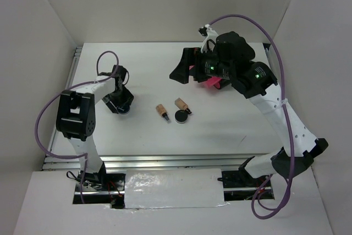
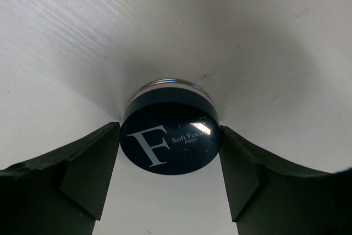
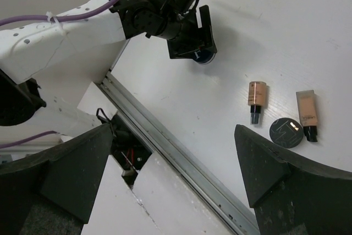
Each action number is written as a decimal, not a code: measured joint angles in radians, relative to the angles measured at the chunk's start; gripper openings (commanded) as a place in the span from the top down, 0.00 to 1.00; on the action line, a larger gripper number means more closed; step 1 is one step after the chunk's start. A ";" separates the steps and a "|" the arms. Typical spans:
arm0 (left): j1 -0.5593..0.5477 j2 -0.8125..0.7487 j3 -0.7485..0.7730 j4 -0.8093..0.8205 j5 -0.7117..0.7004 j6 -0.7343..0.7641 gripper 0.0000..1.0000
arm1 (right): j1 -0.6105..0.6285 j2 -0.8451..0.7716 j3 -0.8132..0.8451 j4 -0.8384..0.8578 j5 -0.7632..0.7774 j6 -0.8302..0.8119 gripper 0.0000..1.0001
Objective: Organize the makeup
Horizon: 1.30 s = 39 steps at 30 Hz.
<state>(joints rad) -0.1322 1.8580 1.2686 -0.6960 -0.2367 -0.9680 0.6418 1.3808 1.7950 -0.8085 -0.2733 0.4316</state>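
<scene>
1. Jaws, left gripper (image 1: pixel 119 103): closed in on a round black compact (image 2: pixel 169 138), fingers flush on both sides. The compact sits on the table (image 1: pixel 143 64), left of centre.
2. Jaws, right gripper (image 3: pixel 174 130): wide open, empty, up by the pink-drawer box (image 1: pixel 208 82).
3. Mid-table: one tan bottle (image 1: pixel 161 111), a second tan bottle (image 1: pixel 181 104), and a second compact (image 1: pixel 182 116) just beside it.
4. Risk: contact is only on the smooth curved rim, so the compact could squirt out or tilt on lift.
5. Risk: the right arm covers the box, so a delivery there could clash the arms.
</scene>
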 measured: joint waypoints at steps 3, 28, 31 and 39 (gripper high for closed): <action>0.001 0.013 -0.005 0.010 0.003 -0.002 0.26 | 0.000 0.000 0.000 0.000 0.000 -0.003 0.00; -0.311 0.357 0.887 0.332 0.347 0.053 0.91 | -0.036 -0.045 0.028 -0.007 0.262 0.009 0.00; -0.351 0.447 0.927 0.433 0.396 0.053 0.90 | -0.043 -0.077 0.024 -0.006 0.277 0.009 0.00; -0.389 0.590 0.977 0.590 0.460 0.053 0.79 | -0.045 -0.182 -0.027 -0.003 0.285 0.009 0.00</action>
<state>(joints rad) -0.5213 2.4481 2.2456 -0.1059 0.2234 -0.9150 0.5964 1.1992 1.7679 -0.8112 0.0120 0.4404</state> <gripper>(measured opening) 0.762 0.998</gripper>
